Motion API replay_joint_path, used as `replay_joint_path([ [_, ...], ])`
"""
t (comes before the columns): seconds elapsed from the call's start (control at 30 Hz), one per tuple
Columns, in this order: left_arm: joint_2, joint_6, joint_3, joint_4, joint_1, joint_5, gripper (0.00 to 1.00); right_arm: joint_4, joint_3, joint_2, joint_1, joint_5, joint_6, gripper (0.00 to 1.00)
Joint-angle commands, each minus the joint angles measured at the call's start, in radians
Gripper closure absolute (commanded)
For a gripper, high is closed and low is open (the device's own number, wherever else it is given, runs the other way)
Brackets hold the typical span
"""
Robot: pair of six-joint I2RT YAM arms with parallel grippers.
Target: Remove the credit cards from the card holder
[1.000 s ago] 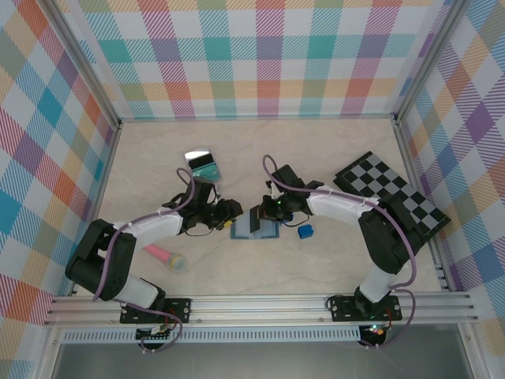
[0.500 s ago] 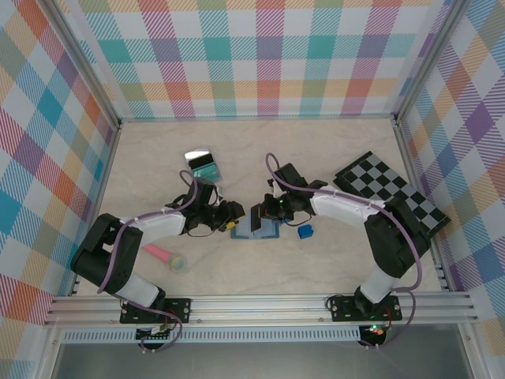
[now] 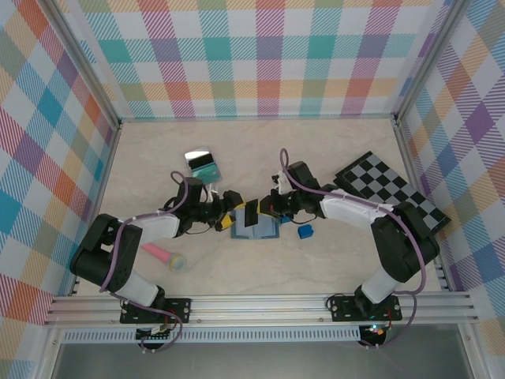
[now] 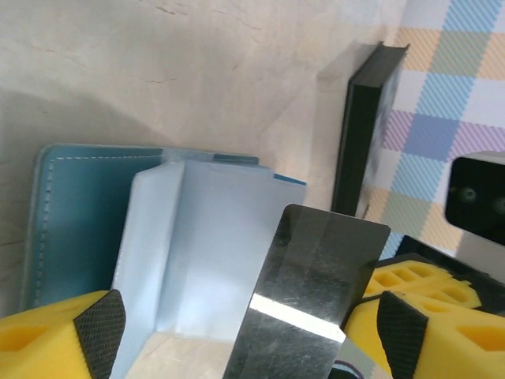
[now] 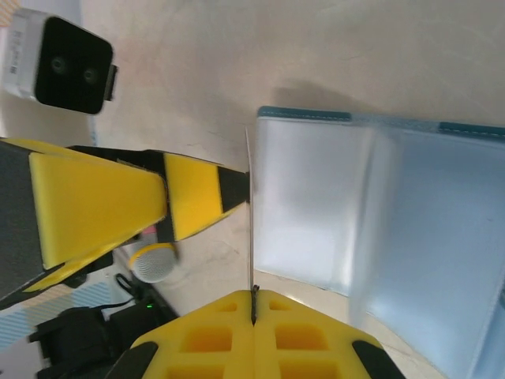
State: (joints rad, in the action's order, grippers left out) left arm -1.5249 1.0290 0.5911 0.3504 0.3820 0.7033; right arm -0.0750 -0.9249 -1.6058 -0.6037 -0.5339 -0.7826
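Observation:
The slate-blue card holder [image 3: 256,231] lies open on the table between the arms; its pale inner panels [image 4: 197,237] face up. My right gripper [image 3: 265,210] is shut on a dark glossy credit card [image 3: 251,213] and holds it upright over the holder's left side. In the right wrist view the card [image 5: 251,221] shows edge-on, clamped in my right gripper [image 5: 252,294], beside the holder [image 5: 379,229]. My left gripper [image 3: 229,208] is open. The card [image 4: 308,284] stands just beyond its spread fingers [image 4: 95,335] without touching them. A teal-green card [image 3: 207,169] lies on the table behind the left gripper.
A shiny silvery card [image 3: 196,156] lies just behind the teal one. A pink microphone-like toy [image 3: 162,255] lies at front left. A bright blue cube [image 3: 305,231] sits right of the holder. The black-and-grey checkerboard [image 3: 390,193] lies at far right.
My right gripper has risen, lifting the dark card out of the holder. My left gripper has opened wider, and its open fingers are now just short of the card.

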Motion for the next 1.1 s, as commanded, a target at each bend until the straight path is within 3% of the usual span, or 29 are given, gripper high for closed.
replay_joint_path([
  [0.0,0.006,0.061,-0.014,0.147,-0.009,0.085,0.13,0.138,0.021,0.026,0.014,-0.109,-0.059,1.00],
  [0.17,-0.012,0.109,-0.020,0.246,-0.010,0.118,0.14,0.194,0.031,0.029,0.029,-0.158,-0.091,1.00],
  [0.27,-0.011,0.135,-0.023,0.295,-0.009,0.129,0.19,0.203,0.034,0.029,0.035,-0.164,-0.099,1.00],
  [0.43,-0.024,0.185,-0.028,0.361,-0.009,0.142,0.42,0.211,0.035,0.016,0.045,-0.170,-0.118,1.00],
  [0.97,-0.021,0.187,-0.031,0.364,-0.009,0.135,0.94,0.160,0.032,-0.019,0.059,-0.134,-0.111,1.00],
  [1.07,-0.009,0.150,-0.022,0.300,-0.009,0.120,1.00,0.113,0.031,0.000,0.059,-0.090,-0.084,0.89],
])
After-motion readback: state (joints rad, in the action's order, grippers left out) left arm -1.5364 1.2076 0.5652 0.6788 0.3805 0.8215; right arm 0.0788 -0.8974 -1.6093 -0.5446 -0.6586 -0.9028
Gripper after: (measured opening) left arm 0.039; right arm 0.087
